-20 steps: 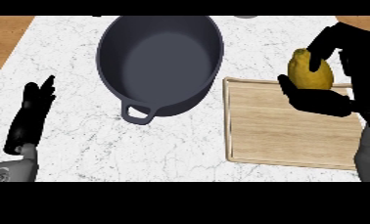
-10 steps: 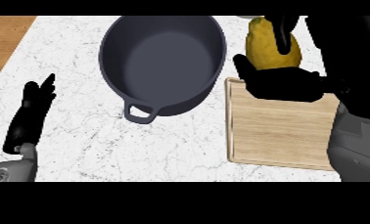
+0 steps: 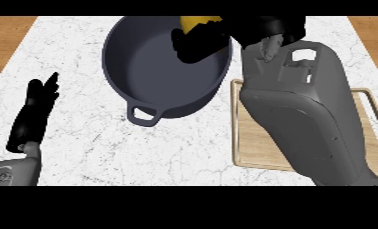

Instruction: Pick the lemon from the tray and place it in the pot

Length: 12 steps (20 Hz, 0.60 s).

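Observation:
My right hand [image 3: 221,35] is curled round the yellow lemon [image 3: 196,23] and holds it over the far right part of the dark grey pot [image 3: 148,78]. Most of the lemon is hidden by the fingers; only its top shows. The grey right forearm [image 3: 303,118] slants up across the wooden tray [image 3: 247,143], which lies right of the pot and shows nothing on its visible part. My left hand [image 3: 35,110] rests open at the left edge, fingers up, well away from the pot.
The pot has a loop handle [image 3: 142,115] pointing toward me. The counter is white marble [image 3: 111,158], with brown wood strips at its far left [image 3: 15,33] and far right [image 3: 365,25] corners.
My right hand has carried the lemon leftward from above the tray to above the pot's interior. The forearm now covers much of the tray. The left hand has not moved.

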### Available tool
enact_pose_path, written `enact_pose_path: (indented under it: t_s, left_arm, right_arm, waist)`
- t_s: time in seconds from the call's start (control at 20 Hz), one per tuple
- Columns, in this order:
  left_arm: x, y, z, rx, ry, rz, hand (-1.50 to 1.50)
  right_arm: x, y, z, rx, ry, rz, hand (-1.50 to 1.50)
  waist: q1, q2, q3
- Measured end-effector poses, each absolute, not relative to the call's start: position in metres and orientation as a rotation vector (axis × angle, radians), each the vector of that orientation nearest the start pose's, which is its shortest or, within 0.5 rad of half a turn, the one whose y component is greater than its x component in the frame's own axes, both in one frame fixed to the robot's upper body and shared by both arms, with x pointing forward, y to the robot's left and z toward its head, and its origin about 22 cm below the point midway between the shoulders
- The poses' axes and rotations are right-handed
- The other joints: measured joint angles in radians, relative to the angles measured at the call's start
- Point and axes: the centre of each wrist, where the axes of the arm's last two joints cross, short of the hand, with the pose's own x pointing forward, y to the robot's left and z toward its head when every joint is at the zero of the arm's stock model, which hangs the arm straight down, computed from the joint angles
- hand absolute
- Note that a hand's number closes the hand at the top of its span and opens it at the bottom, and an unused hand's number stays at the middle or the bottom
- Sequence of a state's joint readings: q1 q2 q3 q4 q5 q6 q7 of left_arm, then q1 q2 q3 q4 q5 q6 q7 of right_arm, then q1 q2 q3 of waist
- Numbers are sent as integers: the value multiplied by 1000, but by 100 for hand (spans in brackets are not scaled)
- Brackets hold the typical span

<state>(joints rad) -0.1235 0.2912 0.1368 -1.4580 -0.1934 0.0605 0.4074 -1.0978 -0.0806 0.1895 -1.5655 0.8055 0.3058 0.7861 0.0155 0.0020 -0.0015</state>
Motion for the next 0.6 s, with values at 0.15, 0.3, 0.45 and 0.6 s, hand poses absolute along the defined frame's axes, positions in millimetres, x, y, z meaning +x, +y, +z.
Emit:
enact_pose_path:
  t_s: [0.15,0.3,0.45,0.6]
  left_arm:
    - [268,321,30,516,-1172,-120,0]
    - [269,318,30,516,-1172,-123,0]
    - [269,319,28,515,-1174,-125,0]
    - [272,323,29,512,-1176,-125,0]
  right_arm:
    - [334,-43,294,-881,-1706,900,150]
    - [352,-29,277,-847,-1662,931,150]
    - [366,-23,260,-790,-1601,946,150]
    - [381,-18,236,-730,-1525,936,-150]
  waist:
    - [4,1,0]
    - [9,3,0]
    - [11,3,0]
    - [19,5,0]
